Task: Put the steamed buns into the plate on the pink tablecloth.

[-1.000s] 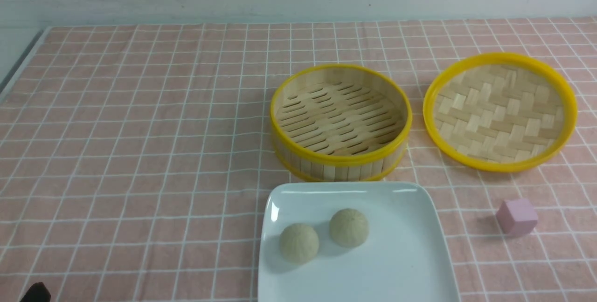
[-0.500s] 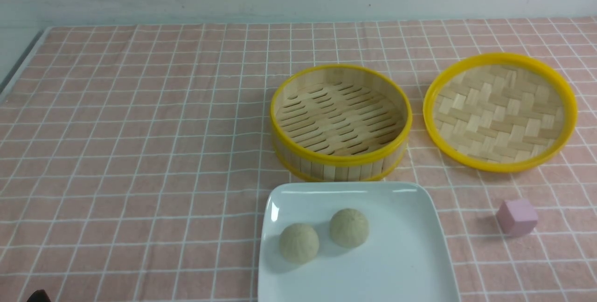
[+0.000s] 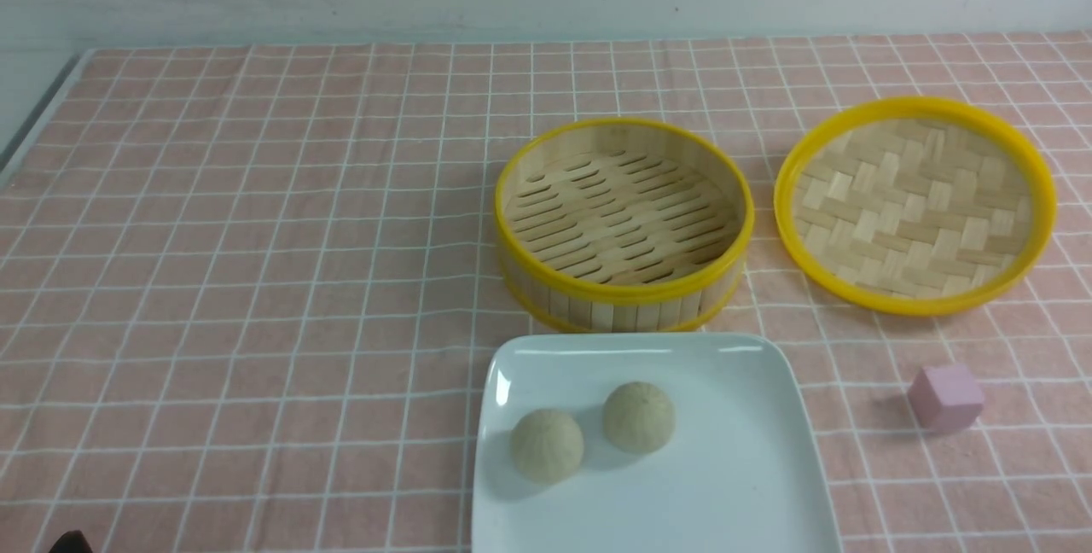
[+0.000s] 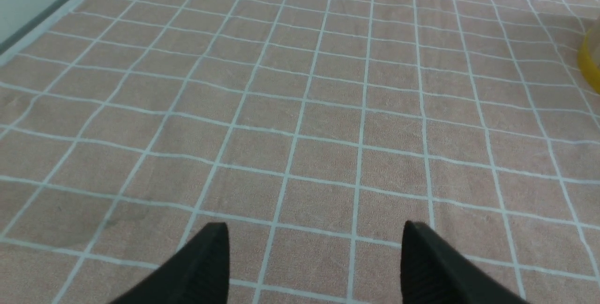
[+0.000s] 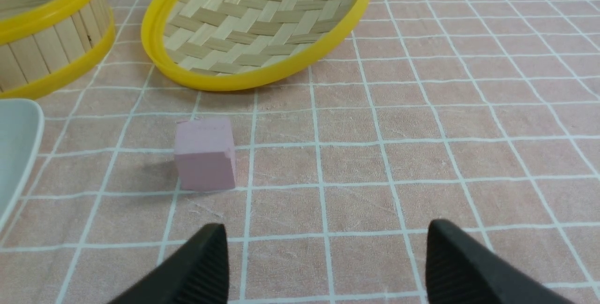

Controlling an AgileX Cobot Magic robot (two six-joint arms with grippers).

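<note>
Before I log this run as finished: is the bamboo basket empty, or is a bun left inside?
Empty. The bamboo basket shows only bare slats, and both steamed buns sit on the plate.

Spread left tool [image 4: 315, 257] over pink tablecloth [image 4: 328, 107]

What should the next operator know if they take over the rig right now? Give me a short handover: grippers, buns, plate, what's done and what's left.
Left gripper: open, empty, over bare pink tablecloth.
Right gripper: open, empty, over the cloth near the pink cube.
Steamed buns: both sit on the plate, left bun and right bun side by side, on its left half.
Bamboo basket behind the plate holds nothing; its lid lies to the basket's right on the cloth.
Done: both buns are in the plate.
Left: nothing visible for the task; no arm is near the plate.
</note>
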